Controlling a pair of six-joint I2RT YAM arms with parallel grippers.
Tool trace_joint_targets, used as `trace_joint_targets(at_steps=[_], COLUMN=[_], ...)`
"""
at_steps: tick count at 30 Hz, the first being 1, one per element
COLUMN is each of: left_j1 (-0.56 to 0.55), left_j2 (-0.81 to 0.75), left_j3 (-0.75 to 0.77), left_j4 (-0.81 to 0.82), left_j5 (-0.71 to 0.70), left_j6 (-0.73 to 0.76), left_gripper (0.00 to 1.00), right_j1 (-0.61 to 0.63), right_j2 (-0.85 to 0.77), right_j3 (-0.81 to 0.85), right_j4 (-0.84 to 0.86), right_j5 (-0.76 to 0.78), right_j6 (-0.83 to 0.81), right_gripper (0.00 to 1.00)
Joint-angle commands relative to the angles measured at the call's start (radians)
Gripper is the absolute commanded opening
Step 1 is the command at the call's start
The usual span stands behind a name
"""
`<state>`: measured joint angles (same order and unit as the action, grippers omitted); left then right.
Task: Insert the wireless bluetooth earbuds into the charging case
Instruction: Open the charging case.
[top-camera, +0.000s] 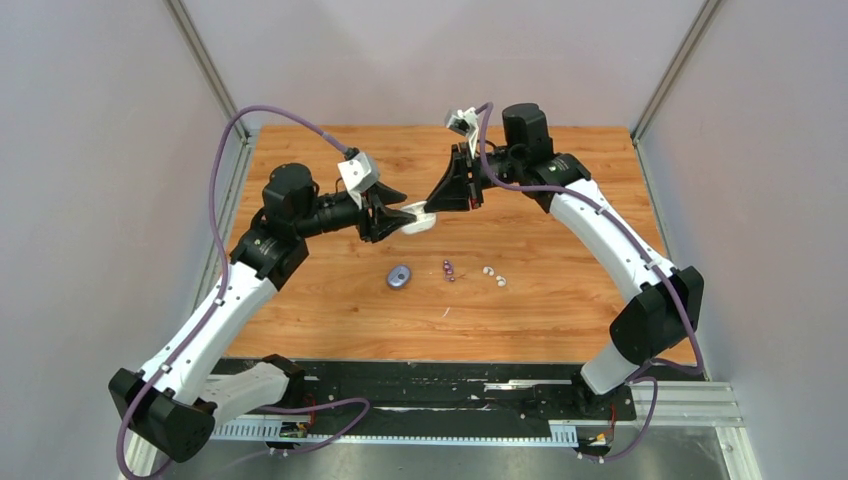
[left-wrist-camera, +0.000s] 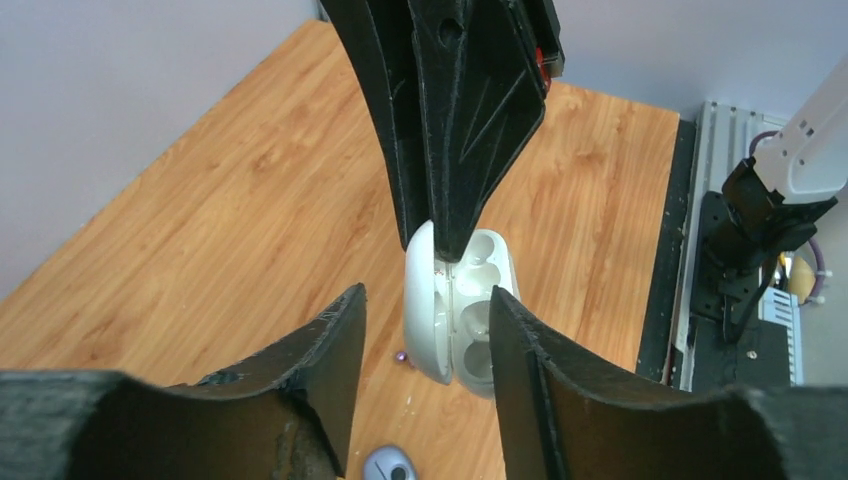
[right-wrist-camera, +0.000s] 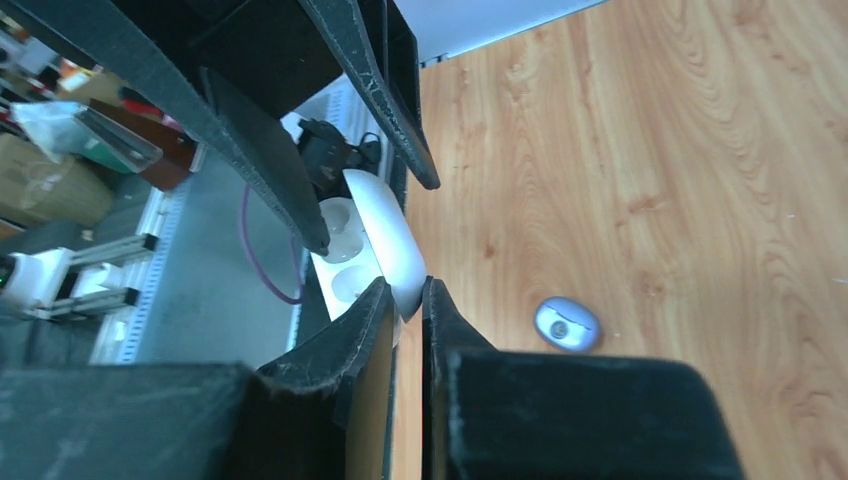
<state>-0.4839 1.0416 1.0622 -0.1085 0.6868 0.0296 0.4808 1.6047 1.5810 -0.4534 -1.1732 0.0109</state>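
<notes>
None of the task is finished yet, as far as these views show. The white charging case (left-wrist-camera: 450, 320) is lifted off the counter (top-camera: 560, 200) in the upper middle of the top view, hanging between the two arms. Its lid is swung open, and the two wells that show in the left wrist view are empty. The right gripper (right-wrist-camera: 407, 288) has its fingers pressed almost together, pinching the case's rim at the lower centre of its own wrist view. The left gripper (left-wrist-camera: 425, 295) is spread, with one finger on each side of the case. There is a clear gap on the left of that frame, while the other finger overlaps the case, so I cannot tell whether it touches. I judge that the right arm alone carries the case. All the buds lie loose on the counter in the middle of the top view. The two dark purple earbuds (top-camera: 447, 268) sit close together, and the two white earbuds (top-camera: 494, 276) are just to their right. A second, lavender case (top-camera: 399, 277) rests to the left of the purple pair and looks closed. What remains is nearly everything. The open case has to be set down or steadied, each bud picked up and seated in a well, and the lavender case presumably opened and filled as well.
</notes>
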Motion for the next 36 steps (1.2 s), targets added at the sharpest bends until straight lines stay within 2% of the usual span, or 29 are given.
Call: trace_joint_targets(at_steps=[1,4,6,9,11,16,21,24,28,33,36], left_j1=[-0.003,-0.003,-0.002,0.001,0.001,0.001,0.001,0.002,0.001,0.001,0.001], left_j2=[0.027,0.026,0.028,0.049,0.083,0.184,0.282,0.319,0.319,0.313,0.307], left_j3=[0.091,0.116,0.147,0.201,0.238,0.323,0.415,0.453,0.444,0.449,0.446], left_j4=[-0.151,-0.185,-0.226,-0.313,-0.354,-0.396,-0.478,-0.543,-0.552,-0.599,-0.609], left_j5=[0.044,0.044,0.037,0.060,0.081,0.013,0.038,0.092,0.097,0.100,0.090], left_j6=[0.026,0.023,0.025,0.027,0.008,-0.082,-0.043,-0.009,0.000,0.031,0.040], left_gripper=[0.59,0.64,0.72,0.76,0.74,0.60,0.51,0.51,0.50,0.56,0.52], right_j1=[0.007,0.008,0.009,0.015,0.022,0.075,0.112,0.123,0.127,0.127,0.129], right_j2=[-0.031,-0.048,-0.058,-0.079,-0.088,-0.111,-0.117,-0.119,-0.120,-0.123,-0.120], right_j3=[0.062,0.061,0.060,0.049,0.039,0.015,0.021,0.019,0.019,0.011,0.012], right_j4=[-0.070,-0.107,-0.135,-0.169,-0.177,-0.180,-0.197,-0.196,-0.196,-0.196,-0.195], right_j5=[0.069,0.110,0.148,0.199,0.228,0.359,0.412,0.436,0.448,0.456,0.453], right_j6=[-0.173,-0.247,-0.300,-0.384,-0.410,-0.467,-0.504,-0.509,-0.510,-0.512,-0.512], right_gripper=[0.00,0.00,0.00,0.00,0.00,0.00,0.00,0.00,0.00,0.00,0.00])
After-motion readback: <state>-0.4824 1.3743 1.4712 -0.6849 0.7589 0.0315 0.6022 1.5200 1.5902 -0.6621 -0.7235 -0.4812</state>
